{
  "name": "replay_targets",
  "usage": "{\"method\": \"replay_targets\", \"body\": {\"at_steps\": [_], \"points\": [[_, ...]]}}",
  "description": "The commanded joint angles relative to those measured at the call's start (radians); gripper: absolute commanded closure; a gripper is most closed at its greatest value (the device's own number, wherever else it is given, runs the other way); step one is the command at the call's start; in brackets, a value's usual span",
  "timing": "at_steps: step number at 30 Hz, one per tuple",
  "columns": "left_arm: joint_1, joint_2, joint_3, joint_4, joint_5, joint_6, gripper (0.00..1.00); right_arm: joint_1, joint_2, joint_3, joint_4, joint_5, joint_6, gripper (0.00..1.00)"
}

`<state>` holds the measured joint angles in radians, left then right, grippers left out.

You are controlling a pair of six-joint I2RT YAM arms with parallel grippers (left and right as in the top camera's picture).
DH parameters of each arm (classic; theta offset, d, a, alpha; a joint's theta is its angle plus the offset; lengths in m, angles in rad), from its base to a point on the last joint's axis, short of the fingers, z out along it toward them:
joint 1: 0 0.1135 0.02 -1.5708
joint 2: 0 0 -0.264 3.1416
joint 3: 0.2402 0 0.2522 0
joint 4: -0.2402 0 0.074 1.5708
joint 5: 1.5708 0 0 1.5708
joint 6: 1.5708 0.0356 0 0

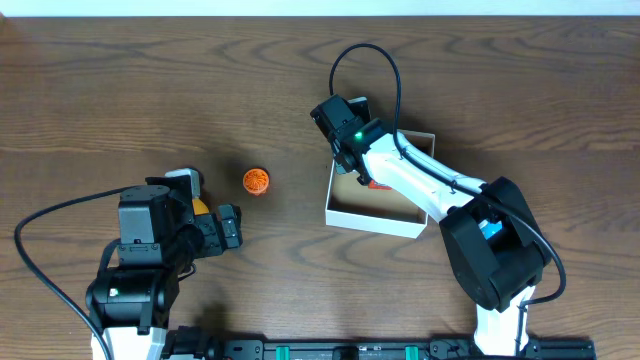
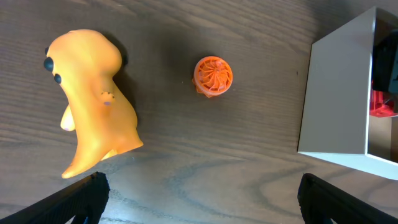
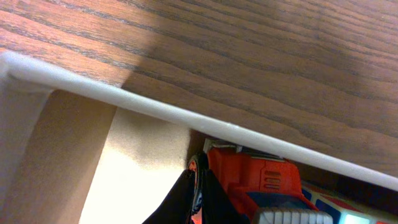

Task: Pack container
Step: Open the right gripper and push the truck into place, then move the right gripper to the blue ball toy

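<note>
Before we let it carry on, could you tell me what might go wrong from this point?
The right gripper sits low in the container, close to its thin wall beside the red toy; lifting out could snag the wall and shift it.
The orange toy looks round, so a nudge from the open left gripper might roll it away.
The yellow toy is curved and uneven, and may slip in a grasp.

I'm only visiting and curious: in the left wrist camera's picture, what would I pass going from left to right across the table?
Yellow toy animal → small orange ridged ball → white container.
</note>
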<state>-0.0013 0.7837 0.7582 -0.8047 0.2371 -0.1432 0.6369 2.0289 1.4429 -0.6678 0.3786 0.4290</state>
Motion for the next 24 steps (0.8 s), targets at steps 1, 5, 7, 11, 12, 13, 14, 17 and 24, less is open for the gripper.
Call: {"method": "replay_targets", "body": {"at_steps": [1,5,7,11,12,13,14,17,24], "points": [[-0.003,-0.001,0.024,-0.003,0.006,-0.008,0.02,-0.001,0.013,-0.005,0.01,0.023,0.011,0.91],[-0.003,-0.001,0.024,-0.003,0.006,-0.008,0.02,0.0,0.012,0.002,0.026,0.019,0.0,0.77],[-0.003,-0.001,0.024,-0.002,0.006,-0.008,0.02,0.003,0.011,0.01,0.026,-0.003,-0.037,0.73],[-0.003,-0.001,0.024,-0.002,0.006,-0.007,0.02,0.014,0.001,0.03,0.019,-0.018,-0.087,0.68],[-0.003,-0.001,0.024,-0.002,0.006,-0.008,0.02,0.017,-0.008,0.033,0.016,-0.017,-0.087,0.68],[-0.003,-0.001,0.024,-0.002,0.006,-0.007,0.02,0.019,-0.019,0.035,0.014,-0.018,-0.086,0.68],[-0.003,-0.001,0.024,-0.002,0.006,-0.007,0.02,0.02,-0.031,0.036,0.013,-0.02,-0.086,0.67],[-0.003,-0.001,0.024,-0.002,0.006,-0.008,0.02,0.021,-0.089,0.036,0.009,-0.024,-0.087,0.64],[-0.003,-0.001,0.024,-0.002,0.006,-0.008,0.02,0.018,-0.325,0.036,-0.064,-0.046,-0.183,0.43]]}}
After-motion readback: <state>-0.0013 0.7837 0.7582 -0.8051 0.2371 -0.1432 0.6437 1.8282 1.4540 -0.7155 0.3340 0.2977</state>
